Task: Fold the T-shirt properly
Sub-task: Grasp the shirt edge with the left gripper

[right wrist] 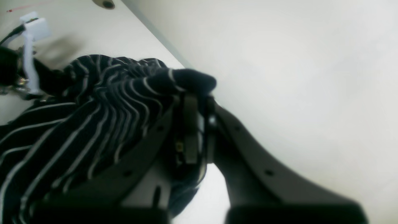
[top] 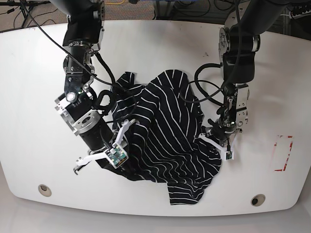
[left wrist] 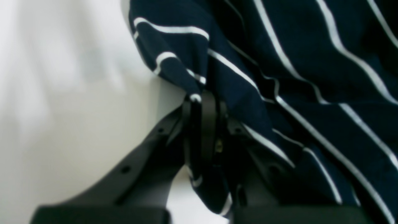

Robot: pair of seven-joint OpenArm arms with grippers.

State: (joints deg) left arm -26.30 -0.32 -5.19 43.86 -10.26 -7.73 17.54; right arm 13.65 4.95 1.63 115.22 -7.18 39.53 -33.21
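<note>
left pincer (left wrist: 203, 102): clamped on T-shirt (top: 170, 131) | right pincer (right wrist: 199, 102): clamped on T-shirt

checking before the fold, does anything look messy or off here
The T-shirt lies crumpled in a bunched heap, not flat, between both hands, left and right, each pinching fabric. Nothing looks torn.

From my remote seat, the T-shirt (top: 165, 141) lies bunched in the middle of the desk (top: 160, 43), between my two arms. In the base view my right pincer (top: 114, 162) sits at the shirt's left edge and my left pincer (top: 214, 133) at its right edge. One corner of the shirt trails toward the desk's near rim. A taped outline (top: 283, 153) lies well apart, near the desk's right end.
</note>
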